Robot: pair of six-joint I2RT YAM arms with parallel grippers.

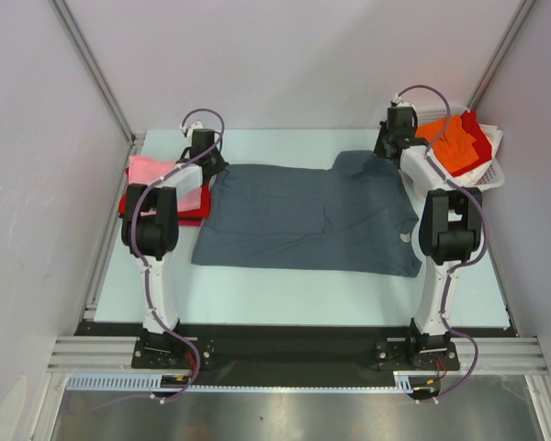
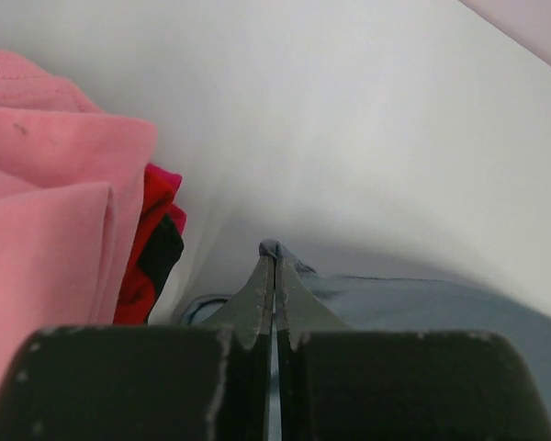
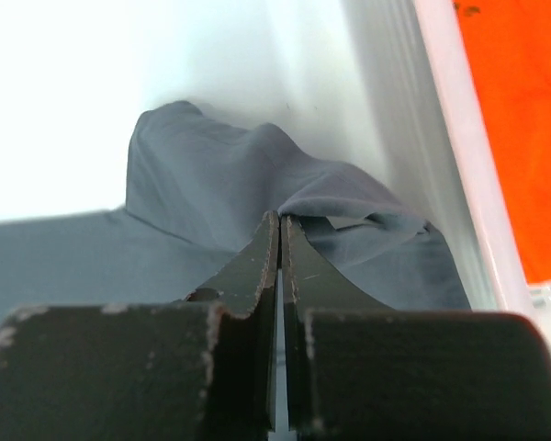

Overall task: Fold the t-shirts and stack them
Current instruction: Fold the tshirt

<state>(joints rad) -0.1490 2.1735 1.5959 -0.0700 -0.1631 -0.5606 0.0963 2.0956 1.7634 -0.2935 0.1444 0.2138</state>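
A slate blue-grey t-shirt point(image 1: 312, 216) lies spread flat across the middle of the table. My left gripper point(image 1: 213, 167) is at its far left corner, and in the left wrist view the left gripper point(image 2: 274, 257) is shut on a small pinch of that blue-grey cloth point(image 2: 422, 308). My right gripper point(image 1: 387, 147) is at the far right corner by the sleeve. In the right wrist view the right gripper point(image 3: 281, 219) is shut on a raised fold of the same shirt point(image 3: 211, 184). Folded pink point(image 1: 156, 172) and red point(image 1: 195, 213) t-shirts are stacked at the left.
A white lattice basket point(image 1: 492, 175) at the far right holds orange point(image 1: 455, 147) and red point(image 1: 477, 129) shirts, close to my right arm. In the left wrist view the pink stack point(image 2: 46, 211) lies just left of the fingers. Enclosure walls stand behind and at both sides.
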